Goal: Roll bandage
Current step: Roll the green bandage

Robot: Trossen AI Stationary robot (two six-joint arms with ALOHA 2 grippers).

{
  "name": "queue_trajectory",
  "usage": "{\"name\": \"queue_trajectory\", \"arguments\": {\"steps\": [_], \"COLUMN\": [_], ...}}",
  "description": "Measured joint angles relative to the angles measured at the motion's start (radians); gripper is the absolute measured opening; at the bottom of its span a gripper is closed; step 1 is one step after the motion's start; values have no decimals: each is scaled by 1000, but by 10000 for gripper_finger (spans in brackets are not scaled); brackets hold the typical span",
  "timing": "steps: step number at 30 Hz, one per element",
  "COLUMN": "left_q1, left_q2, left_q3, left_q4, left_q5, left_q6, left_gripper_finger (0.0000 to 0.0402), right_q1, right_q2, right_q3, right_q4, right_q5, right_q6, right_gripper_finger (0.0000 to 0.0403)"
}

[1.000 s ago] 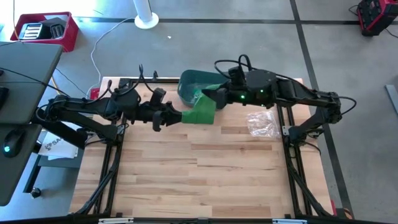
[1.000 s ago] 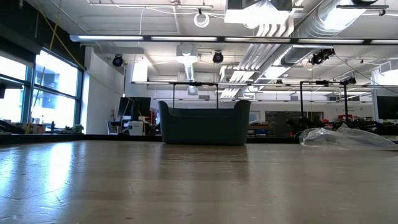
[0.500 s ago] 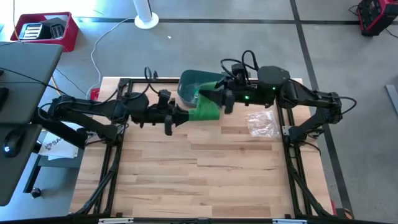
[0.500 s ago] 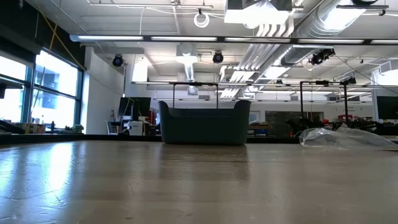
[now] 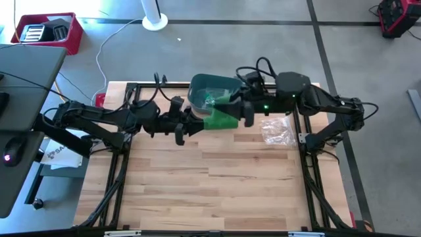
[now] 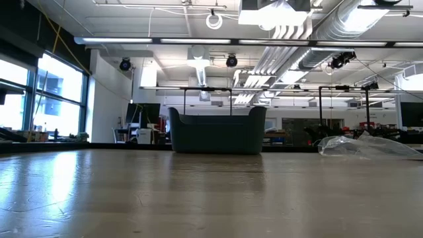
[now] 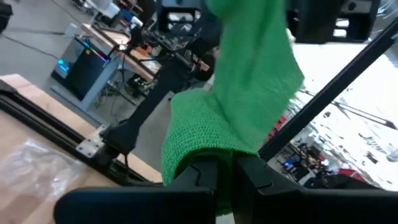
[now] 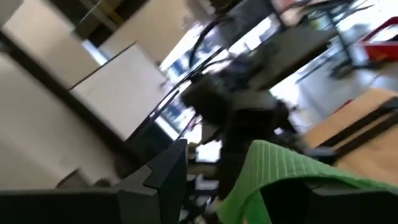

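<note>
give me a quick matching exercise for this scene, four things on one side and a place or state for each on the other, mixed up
Things:
1. green bandage
2. green bin
3. clear plastic wrapper
4. left gripper

Places or states:
A. lying on the table beside the right arm's base
B. shut on one end of the cloth
C. stretched in the air between the two grippers
D. standing at the table's far edge, behind the arms

Pairs: 1-C, 2-D, 3-A, 4-B

A dark bin (image 6: 217, 130) stands far back on the table (image 6: 211, 198), crumpled plastic (image 6: 367, 146) beside it
</note>
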Motion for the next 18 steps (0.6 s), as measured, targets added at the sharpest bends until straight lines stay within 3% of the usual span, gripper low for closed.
{"name": "queue_trajectory", "arguments": {"steps": [5,8,13,16,18], "left_q1": [11,10,10,10,10], "left_q2": [0,0,4,0,-1], "left_q3": [0,0,0,0,0], "left_q4": [-1,0,0,5,10], "left_q5": [-7,11,14,13,5], "left_q6": [11,16,-21,-27,-29], "left_gripper_finger": [8,8,8,8,8], "right_q1": [0,0,1,11,16], "right_q2": [5,8,5,4,18], "right_q3": [0,0,0,0,0], "right_q4": [-4,2,-22,-58,-11], "right_q5": [-183,-225,-445,-437,-374], "right_q6": [-11,-12,48,91,75], "right_gripper_finger": [171,171,171,171,171]}}
